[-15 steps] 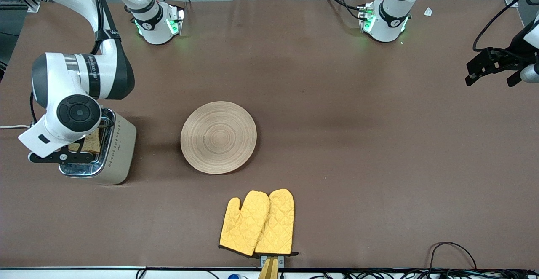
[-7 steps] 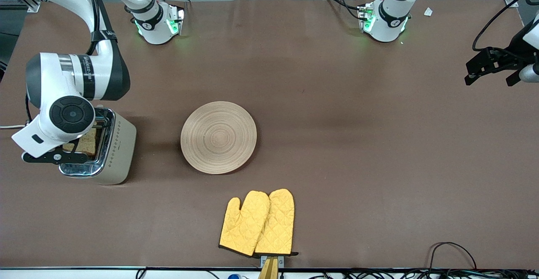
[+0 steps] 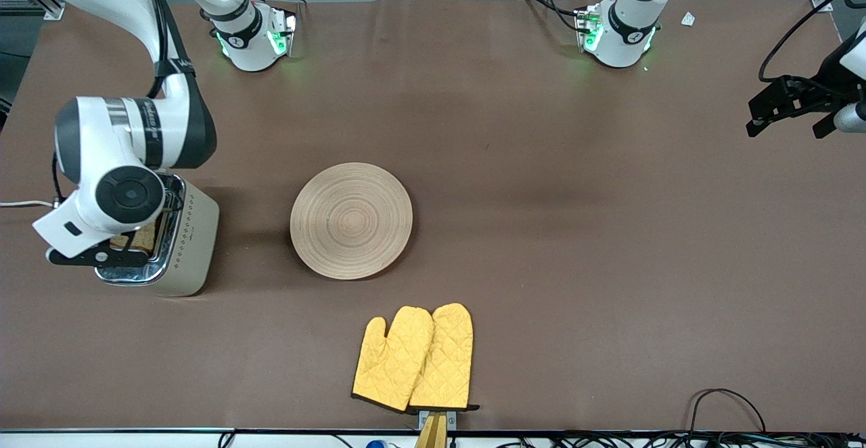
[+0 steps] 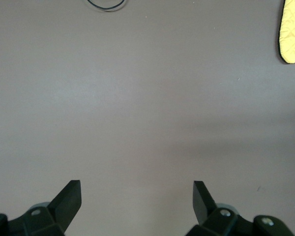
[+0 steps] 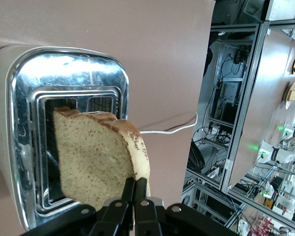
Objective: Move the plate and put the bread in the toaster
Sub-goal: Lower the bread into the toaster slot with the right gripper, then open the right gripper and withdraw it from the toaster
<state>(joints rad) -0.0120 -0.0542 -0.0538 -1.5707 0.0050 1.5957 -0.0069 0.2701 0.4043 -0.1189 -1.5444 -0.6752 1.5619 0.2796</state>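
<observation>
The cream toaster (image 3: 193, 231) with a chrome top stands at the right arm's end of the table. My right gripper (image 3: 125, 241) hangs over its slots, shut on the crust edge of the brown speckled bread (image 3: 141, 237). In the right wrist view the right gripper (image 5: 134, 181) pinches the slice (image 5: 93, 157), which hangs tilted over the toaster's (image 5: 19, 123) slot. The wooden plate (image 3: 351, 220) lies bare at mid-table. My left gripper (image 3: 788, 106) waits open over the left arm's end of the table; it also shows open and empty over bare table in the left wrist view (image 4: 135, 189).
A pair of yellow oven mitts (image 3: 414, 359) lies nearer the front camera than the plate, and its edge shows in the left wrist view (image 4: 294, 29). The toaster's white cord (image 3: 24, 204) runs off the table's end. Cables (image 3: 727, 404) lie at the front edge.
My right wrist swung slightly toward the table's end, then came back over the toaster with the bread still held. The left arm and the plate have not moved.
</observation>
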